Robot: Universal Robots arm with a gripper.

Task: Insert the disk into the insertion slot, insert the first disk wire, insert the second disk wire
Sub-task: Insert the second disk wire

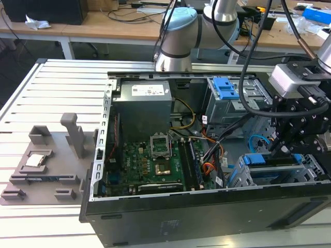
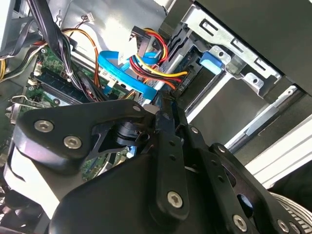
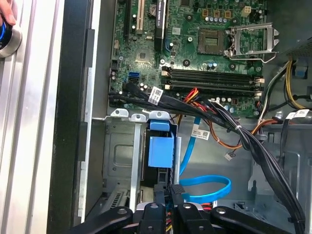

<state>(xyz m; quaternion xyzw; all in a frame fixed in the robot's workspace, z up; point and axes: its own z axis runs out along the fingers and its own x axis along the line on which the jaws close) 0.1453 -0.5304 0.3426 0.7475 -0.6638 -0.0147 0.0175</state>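
The disk point(image 1: 271, 159), in its bright blue carrier point(image 3: 160, 151), lies inside the silver insertion slot point(image 1: 247, 176) at the case's front corner on the exterior view's right. Red, yellow and black wires point(image 2: 161, 66) run to the disk's rear end. A flat blue wire point(image 3: 207, 187) loops beside the slot, and its end point(image 2: 146, 90) meets my fingertips. My black gripper point(image 1: 282, 147) hangs just behind the disk. In both wrist views its fingers point(image 3: 162, 191) stand pressed together on that blue wire's end. The carrier's blue tab point(image 2: 213, 61) and the slot's metal rim point(image 2: 229, 41) lie just beyond.
The open computer case point(image 1: 155, 217) lies on a ribbed aluminium table point(image 1: 57, 103). Inside are the motherboard point(image 3: 204, 53), a grey power supply point(image 1: 142, 111) and a taller grey bay with a blue latch point(image 1: 225, 88). Black cable bundles point(image 3: 243, 134) cross near the slot. A grey fixture plate point(image 1: 44, 165) lies at the exterior view's left.
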